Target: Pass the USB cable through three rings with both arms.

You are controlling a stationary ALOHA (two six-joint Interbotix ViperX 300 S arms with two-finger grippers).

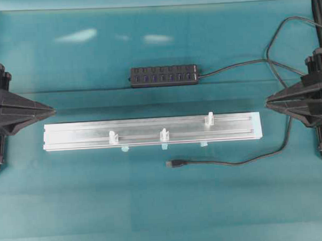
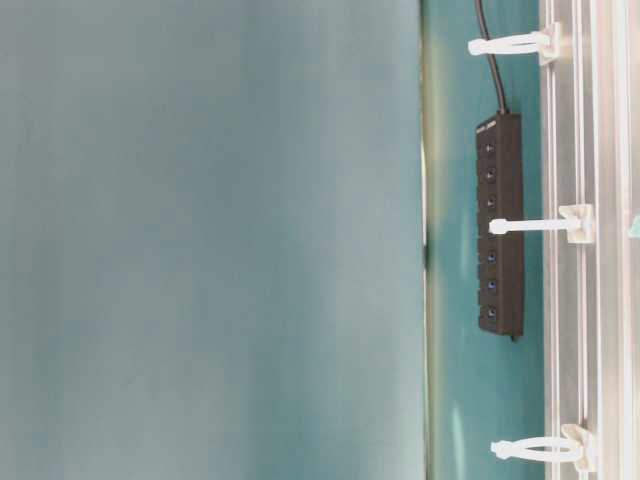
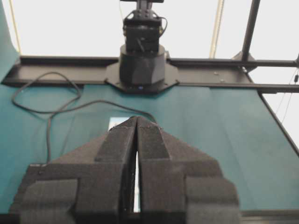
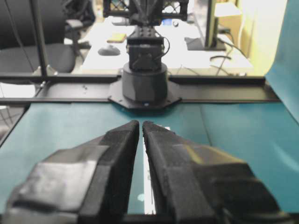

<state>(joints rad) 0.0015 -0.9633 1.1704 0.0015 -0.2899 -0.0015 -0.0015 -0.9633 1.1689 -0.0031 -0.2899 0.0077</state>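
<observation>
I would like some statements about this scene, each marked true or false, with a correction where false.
1. The USB cable already passes through one of the three rings. False: its plug lies on the mat in front of the rail, outside every ring.
2. The left end effector is shut and holds nothing. True.
3. All the rings stand in one line on the rail. False: two stand along the near groove, and the right one stands along the far groove.
4. The USB hub lies behind the rail. True.
5. The right end effector grips the cable. False: it is shut, empty, beside the rail's end.
</observation>
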